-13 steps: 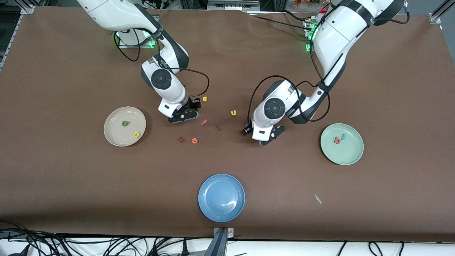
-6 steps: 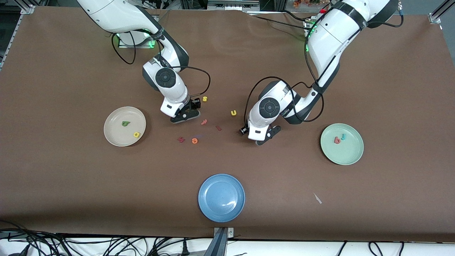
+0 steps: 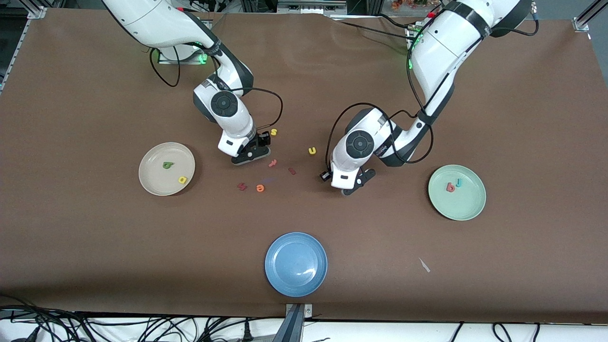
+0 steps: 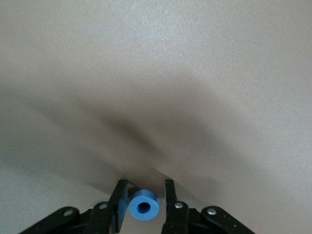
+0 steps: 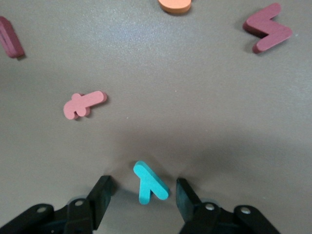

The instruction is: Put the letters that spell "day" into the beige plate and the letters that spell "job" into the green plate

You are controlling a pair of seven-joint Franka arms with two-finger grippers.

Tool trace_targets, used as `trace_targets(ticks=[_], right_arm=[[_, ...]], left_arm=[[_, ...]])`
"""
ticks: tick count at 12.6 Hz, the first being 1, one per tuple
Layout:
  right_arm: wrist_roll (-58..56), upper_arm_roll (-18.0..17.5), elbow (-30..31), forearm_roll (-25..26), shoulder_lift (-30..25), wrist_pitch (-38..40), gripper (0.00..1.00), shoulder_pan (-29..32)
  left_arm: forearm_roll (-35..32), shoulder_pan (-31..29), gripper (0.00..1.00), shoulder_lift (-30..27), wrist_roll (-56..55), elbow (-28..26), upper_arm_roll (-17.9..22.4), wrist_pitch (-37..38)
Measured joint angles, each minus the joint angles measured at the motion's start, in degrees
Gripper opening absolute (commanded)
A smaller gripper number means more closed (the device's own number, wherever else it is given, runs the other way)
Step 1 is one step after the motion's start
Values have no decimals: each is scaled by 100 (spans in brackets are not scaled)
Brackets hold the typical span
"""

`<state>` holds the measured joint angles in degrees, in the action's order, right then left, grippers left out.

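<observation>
My left gripper [image 3: 349,186] is down on the table between the loose letters and the green plate [image 3: 464,205]. Its fingers are closed in on the blue o [image 4: 144,198], with the left gripper [image 4: 145,195] still part open around it. The green plate holds the pinkish-red b [image 3: 450,187] and the teal j [image 3: 459,182]. My right gripper [image 3: 250,156] is low near the beige plate [image 3: 156,179], open, with the teal y [image 5: 150,184] lying flat between its fingers [image 5: 100,195]. In the beige plate lie the green d [image 3: 167,165] and the yellow a [image 3: 182,179].
Loose letters lie mid-table: a yellow s [image 3: 273,132], a yellow u [image 3: 312,150], a pink letter [image 3: 272,163], an orange e [image 3: 260,188] and dark red pieces [image 3: 242,186]. A blue plate [image 3: 296,264] sits near the front edge, with a paper scrap [image 3: 424,265] beside it.
The left gripper's fingers have closed in round the blue o, and it shifted slightly toward the right arm's end. The right gripper drifted a little toward the loose letters and stayed open.
</observation>
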<state>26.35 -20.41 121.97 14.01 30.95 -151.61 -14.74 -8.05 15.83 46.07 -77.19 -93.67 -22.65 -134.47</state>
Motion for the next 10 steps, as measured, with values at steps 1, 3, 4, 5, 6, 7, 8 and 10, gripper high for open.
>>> trace_targets(ticks=[1, 3, 4, 5, 6, 7, 8, 10], right_arm=[[0, 0, 25, 5, -2, -60, 49, -1], [0, -17, 30, 13, -5, -111, 35, -12], [0, -19, 31, 31, -7, -116, 27, -27], [0, -16, 30, 47, -8, -120, 19, -28], [0, -18, 30, 49, -10, -132, 11, -28], [0, -17, 37, 50, -32, -124, 9, -29], [0, -13, 39, 50, -43, -123, 9, -29], [-12, 44, 38, 70, -72, -125, 9, -22]], left_arm=[[0, 8, 36, 4, 0, 4, 3, -8], [0, 49, 36, 2, 0, 17, 32, 3], [0, 69, 36, 1, 0, 23, 49, 10], [-1, 86, 36, -1, 0, 29, 64, 16], [-1, 100, 36, -1, 0, 33, 70, 16], [-1, 115, 36, -1, 0, 35, 70, 15], [-1, 135, 36, 0, 0, 36, 70, 12], [-1, 176, 33, 1, 0, 38, 71, 12]])
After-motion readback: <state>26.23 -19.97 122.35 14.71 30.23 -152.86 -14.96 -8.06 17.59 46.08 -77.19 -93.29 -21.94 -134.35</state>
